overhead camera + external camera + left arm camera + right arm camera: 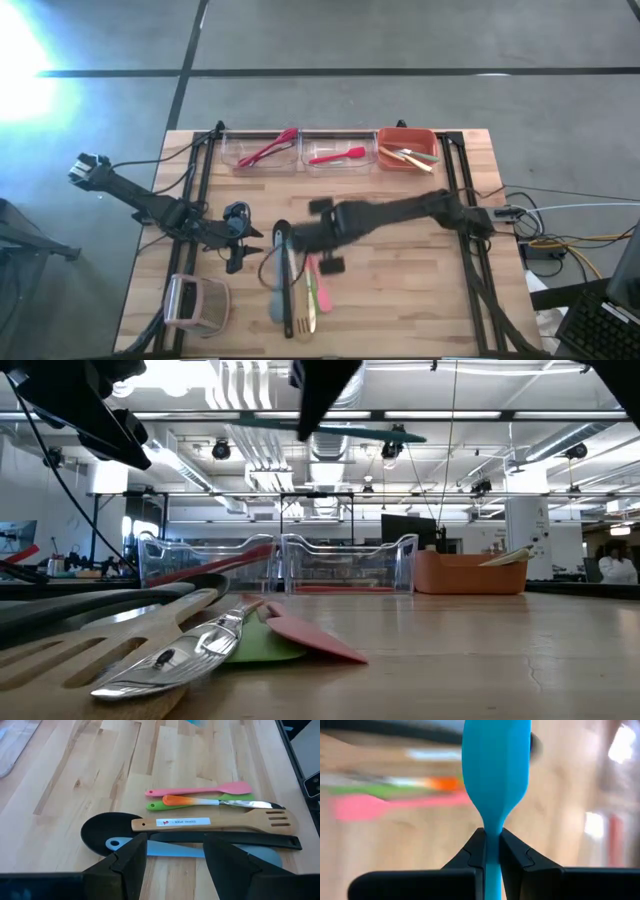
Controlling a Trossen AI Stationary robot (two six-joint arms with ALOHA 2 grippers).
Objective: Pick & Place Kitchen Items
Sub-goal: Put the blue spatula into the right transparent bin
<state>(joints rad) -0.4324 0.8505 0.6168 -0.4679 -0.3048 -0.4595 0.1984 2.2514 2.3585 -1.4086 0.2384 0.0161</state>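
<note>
My right gripper [490,845] hangs over the table's middle [305,240], shut on a teal spatula [495,765] that shows high in the low view [350,432]. Under it lies a pile of kitchen items [295,295]: a black spoon [110,832], a wooden slotted spoon [215,822], a pink spatula [200,790], a green one [165,806], an orange-handled metal utensil [200,801] and a pale blue spatula [175,850]. All lie flat on the table. My left gripper [175,855] stands open just left of the pile [248,245], touching nothing. My right gripper pinches the teal spatula's narrow neck [490,827], just behind the blade, between its two fingers. The fingers come from above, pointing steeply down. The spatula is lifted clear of the table and lies about level, its blade [495,775] reaching out past the fingertips.
Along the far edge stand two clear bins [262,150] [338,152] holding red and pink utensils and an orange bin [406,150] with several more. A boxy pinkish-white handled object [195,303] lies at the near left. Bare wood lies right of the pile.
</note>
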